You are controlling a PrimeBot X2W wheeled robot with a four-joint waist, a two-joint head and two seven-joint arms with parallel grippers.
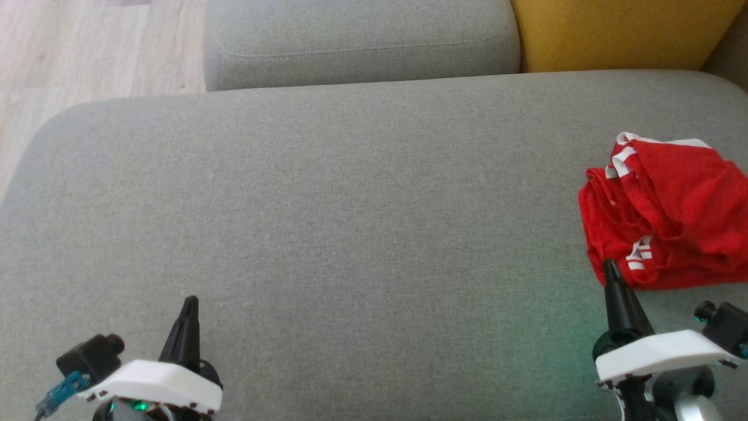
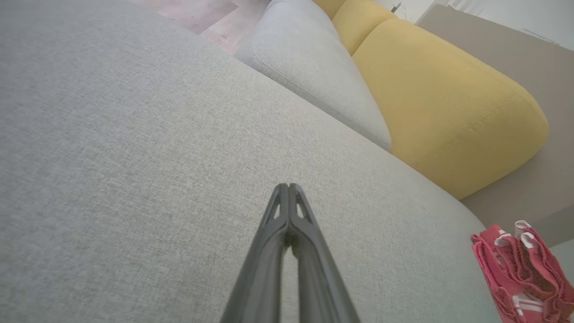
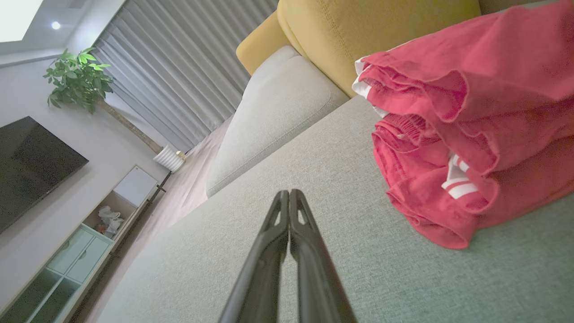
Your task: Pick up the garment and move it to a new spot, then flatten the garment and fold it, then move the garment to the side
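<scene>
Since the broad grey woven-fabric sofa seat (image 1: 327, 193) carries everything, we start there: the red mesh garment with white stripes (image 1: 666, 210) lies folded in a layered stack on its right side, well apart from the open middle. We judge it light, soft and limp, so it should sag and drape as soon as it is lifted. The mesh looks grippy rather than slippery, and nothing about it seems fragile. We would pinch a raised fold or the white-trimmed hem at the top of the stack, where one layer stands proud, rather than dig into the thick middle and drag several layers. Counting down in size, we see one sofa seat, one grey back cushion (image 1: 359, 41), one mustard-yellow back cushion (image 1: 619, 32), one garment and two end effectors. The right end effector (image 1: 611, 266) is clenched and empty, its tip near the garment's near edge. The left end effector (image 1: 190, 303) is likewise clenched on nothing, well apart from it.
</scene>
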